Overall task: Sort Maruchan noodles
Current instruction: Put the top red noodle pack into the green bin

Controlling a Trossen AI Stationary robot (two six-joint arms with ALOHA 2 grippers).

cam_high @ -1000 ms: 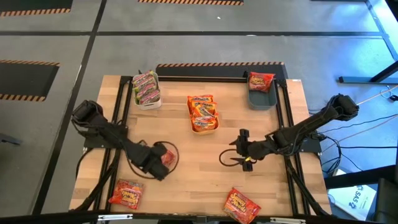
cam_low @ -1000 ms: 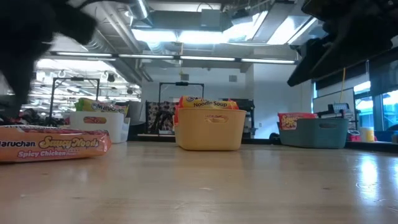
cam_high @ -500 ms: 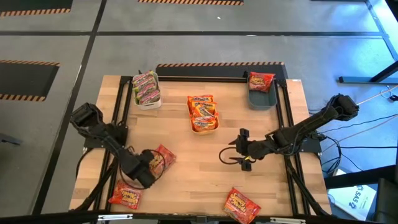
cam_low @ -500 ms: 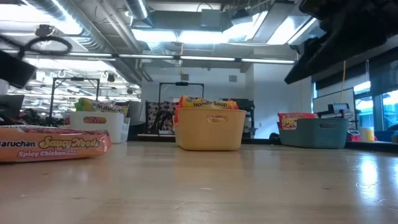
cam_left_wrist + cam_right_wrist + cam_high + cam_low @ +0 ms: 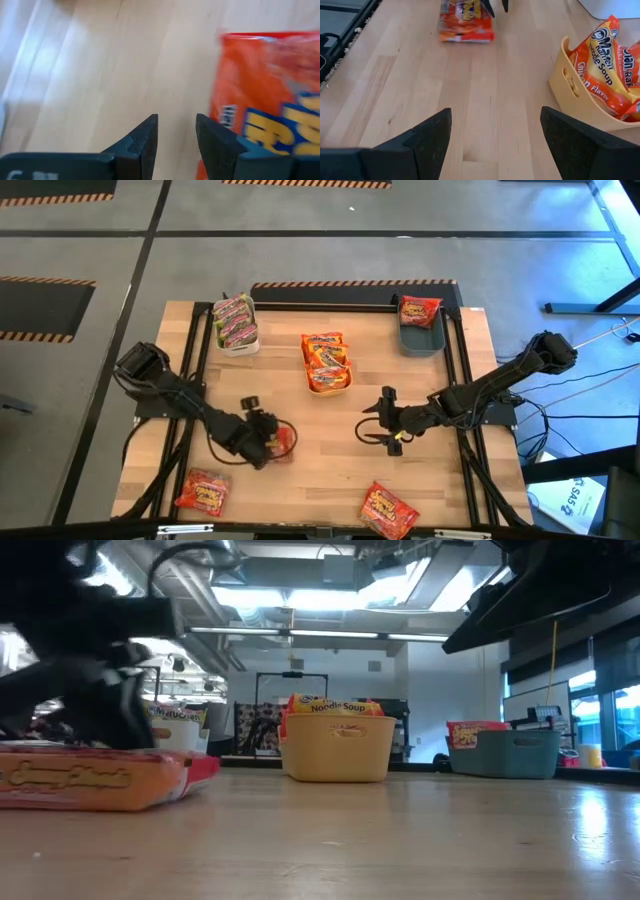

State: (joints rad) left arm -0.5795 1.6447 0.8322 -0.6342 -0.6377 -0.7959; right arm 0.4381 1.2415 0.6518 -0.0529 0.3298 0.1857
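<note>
most of the sorting is judged to be done. green-pink packets (image 5: 234, 321) are stacked in the white bin (image 5: 240, 346) at the far left, orange-yellow packets (image 5: 325, 358) are held in the yellow bin (image 5: 330, 385) in the middle, and one red packet (image 5: 419, 309) is lying in the blue bin (image 5: 419, 340) at the far right.

three red packets are left out on the table (image 5: 320, 450): one at the near left corner (image 5: 203, 492), one at the near edge right of centre (image 5: 388, 510), and one (image 5: 283, 442) right by the left gripper (image 5: 262, 438). in the left wrist view that gripper's fingers (image 5: 145, 142) are seen narrowly apart over bare wood, with the packet (image 5: 270, 105) just beside them and not between them, so nothing is clamped.

the right gripper (image 5: 383, 423) is held wide apart and empty, above the middle of the table. by their colour, the three loose packets are judged to belong in the blue bin.
</note>
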